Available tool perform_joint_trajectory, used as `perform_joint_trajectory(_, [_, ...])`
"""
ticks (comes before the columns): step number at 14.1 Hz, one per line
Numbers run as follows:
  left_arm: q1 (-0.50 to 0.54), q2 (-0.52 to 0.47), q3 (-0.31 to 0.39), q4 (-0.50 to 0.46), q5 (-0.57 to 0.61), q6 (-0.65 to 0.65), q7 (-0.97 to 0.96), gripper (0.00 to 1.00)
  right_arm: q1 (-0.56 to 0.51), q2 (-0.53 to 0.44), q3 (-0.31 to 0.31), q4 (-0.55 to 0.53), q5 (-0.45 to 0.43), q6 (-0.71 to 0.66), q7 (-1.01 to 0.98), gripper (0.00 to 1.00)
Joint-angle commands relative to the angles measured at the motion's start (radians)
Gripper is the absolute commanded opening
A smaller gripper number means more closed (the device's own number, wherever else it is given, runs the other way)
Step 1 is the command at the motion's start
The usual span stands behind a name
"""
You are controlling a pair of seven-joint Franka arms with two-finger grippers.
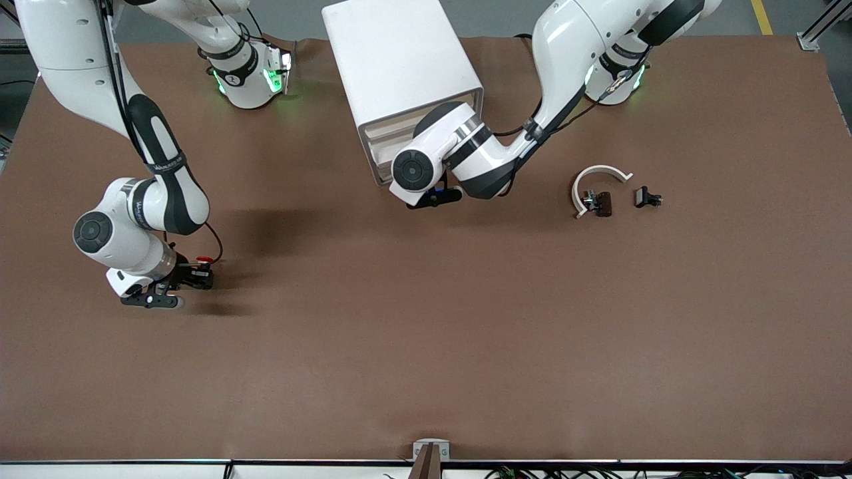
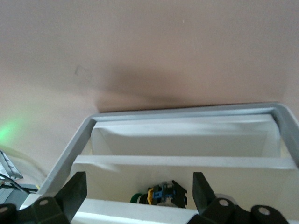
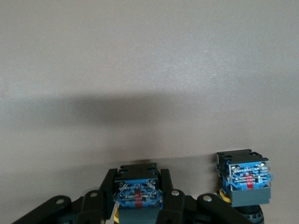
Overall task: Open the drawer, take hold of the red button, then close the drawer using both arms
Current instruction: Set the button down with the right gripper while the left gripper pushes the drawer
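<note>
My right gripper (image 1: 198, 277) is low over the table at the right arm's end. In the right wrist view it (image 3: 138, 189) is shut on the black-and-blue body of the button (image 3: 138, 193). A red cap (image 1: 205, 259) shows at the fingers in the front view. My left gripper (image 1: 436, 196) is at the foot of the white cabinet (image 1: 399, 60), in front of its drawers. In the left wrist view it (image 2: 140, 196) is open wide over the drawer (image 2: 187, 112), whose white divided tray shows from above. The left arm partly hides the drawer in the front view.
A green-capped button (image 2: 161, 195) lies in the tray between my left fingers. A second black-and-blue button (image 3: 244, 179) stands on the table beside the held one. A white curved piece (image 1: 599, 174) and two small black parts (image 1: 601, 203) (image 1: 647, 197) lie toward the left arm's end.
</note>
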Motion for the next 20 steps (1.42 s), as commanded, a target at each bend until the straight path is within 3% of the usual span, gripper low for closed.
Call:
perform_joint_trajectory(1, [0.001, -0.005, -0.028, -0.011, 0.009, -0.012, -0.022, 1.00, -0.015, 0.011, 0.017, 0.008, -0.008, 0.009, -0.011, 0.00])
perform_joint_trajectory(15, [-0.001, 0.017, -0.044, -0.008, -0.003, -0.019, -0.051, 1.00, -0.024, 0.028, 0.017, 0.017, -0.008, 0.008, -0.012, 0.00])
perform_joint_trajectory(16, [0.014, 0.015, -0.041, -0.003, 0.001, -0.019, -0.050, 1.00, -0.028, 0.028, 0.017, 0.018, -0.006, 0.006, -0.011, 0.20])
perform_joint_trajectory(17, [0.036, 0.015, -0.040, 0.000, 0.003, -0.018, -0.048, 1.00, -0.028, 0.028, 0.017, 0.024, -0.006, 0.003, -0.011, 0.56])
perform_joint_trajectory(19, [0.068, 0.015, -0.040, 0.043, 0.004, -0.018, -0.045, 1.00, -0.031, 0.026, 0.017, 0.043, 0.000, -0.009, 0.003, 1.00])
perform_joint_trajectory(20, [0.083, 0.009, -0.034, 0.051, 0.009, -0.018, -0.042, 1.00, -0.028, 0.026, 0.017, 0.047, 0.005, -0.026, 0.015, 1.00])
